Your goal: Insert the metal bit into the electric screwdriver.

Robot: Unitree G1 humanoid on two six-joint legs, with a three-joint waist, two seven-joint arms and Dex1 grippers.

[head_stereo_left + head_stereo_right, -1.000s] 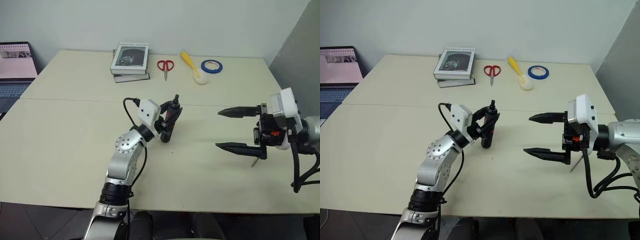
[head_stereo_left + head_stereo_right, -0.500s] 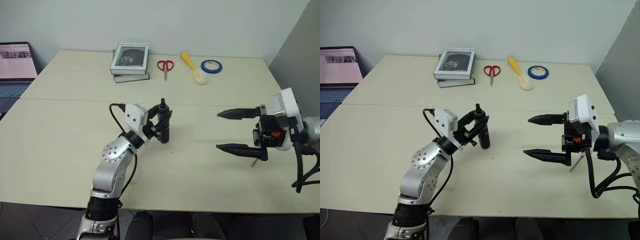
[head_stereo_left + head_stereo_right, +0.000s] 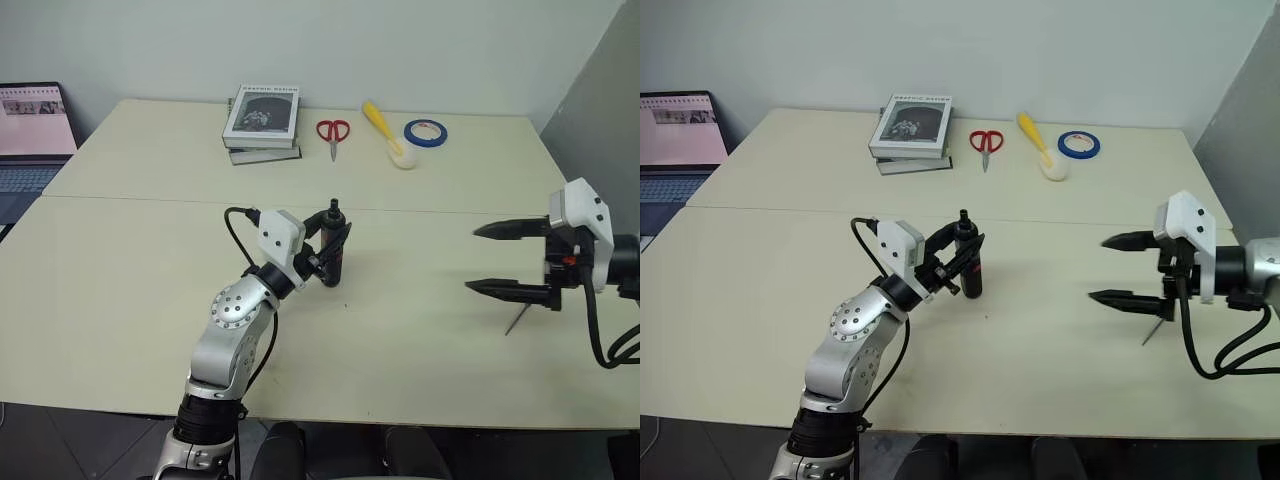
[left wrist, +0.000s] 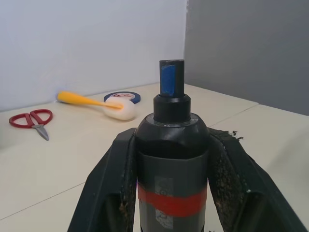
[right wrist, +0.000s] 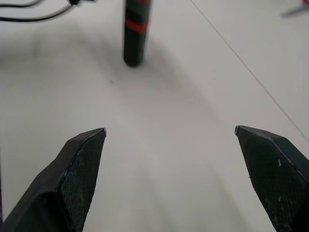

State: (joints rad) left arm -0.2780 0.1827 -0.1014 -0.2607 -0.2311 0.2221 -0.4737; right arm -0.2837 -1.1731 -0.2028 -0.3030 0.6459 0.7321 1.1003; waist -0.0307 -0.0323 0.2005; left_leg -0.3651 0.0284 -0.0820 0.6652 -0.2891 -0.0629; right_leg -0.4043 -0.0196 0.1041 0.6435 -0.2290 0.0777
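The right gripper (image 3: 1118, 269) had swung outward, jaws apart and empty; the left gripper (image 3: 962, 262) clamped the electric screwdriver (image 3: 969, 262); the metal bit (image 3: 1154, 327) lay unpicked.

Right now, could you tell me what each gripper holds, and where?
The left gripper clamps the electric screwdriver around its body near the red band; the right gripper is open, empty.

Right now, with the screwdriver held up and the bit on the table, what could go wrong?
The metal bit lies flat beneath the open right claw; so thin a rod could skid or roll when pinched. The left claw grips the electric screwdriver around its upper body with its tip up, so pushing the bit in might tilt it.
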